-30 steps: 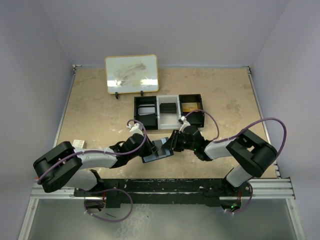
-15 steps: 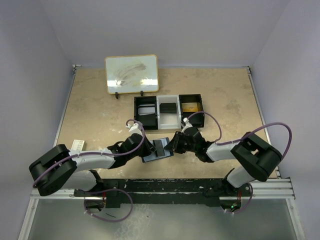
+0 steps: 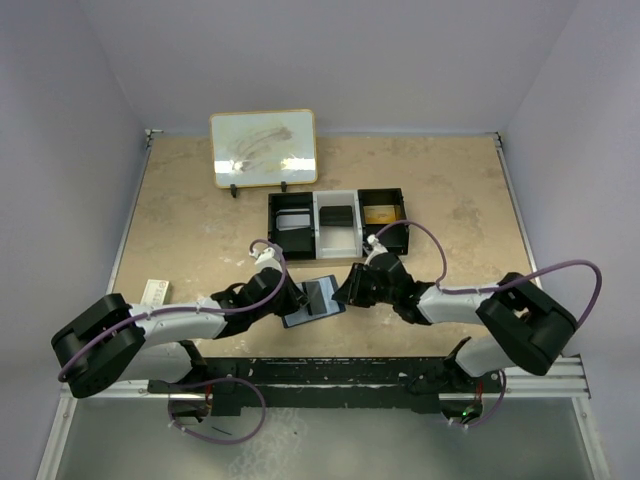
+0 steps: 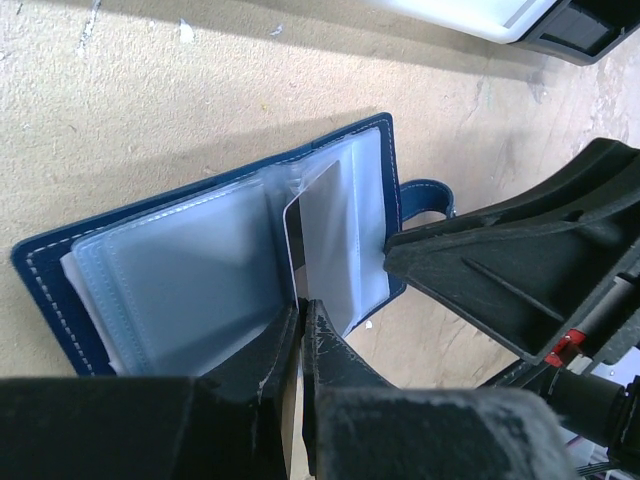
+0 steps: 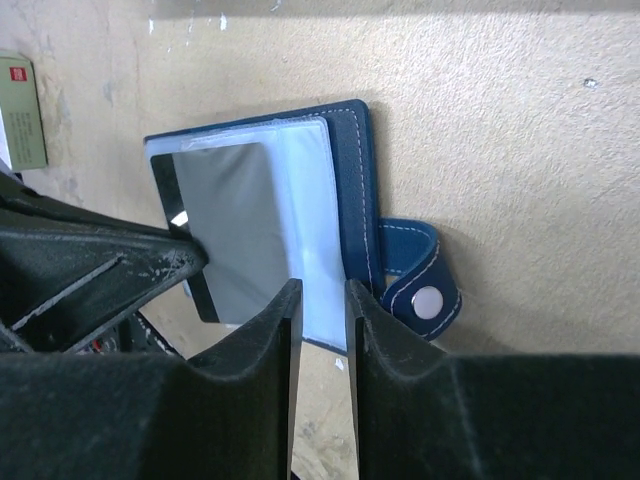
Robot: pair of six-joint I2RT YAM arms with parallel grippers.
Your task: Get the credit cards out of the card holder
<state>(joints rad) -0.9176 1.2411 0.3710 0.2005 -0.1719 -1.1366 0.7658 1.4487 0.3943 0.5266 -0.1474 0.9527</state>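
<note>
The navy card holder lies open on the table between my two grippers, its pale pocket panels facing up and its snap tab sticking out to one side. A grey credit card with a black stripe stands partly out of a pocket. My left gripper is shut, and the card's lower corner runs into its jaws. My right gripper hovers at the holder's tab-side edge, its jaws a narrow gap apart with nothing between them. One of my left gripper's fingers reaches the card's far edge.
Just behind the holder sits a black three-compartment tray with cards in it. A small whiteboard stands at the back left. A small red-and-white box lies near the left arm, by the table's left edge.
The grey card has tipped up further out of the holder. My left arm has stretched lower along the table and my right arm's elbow has swung to the right.
</note>
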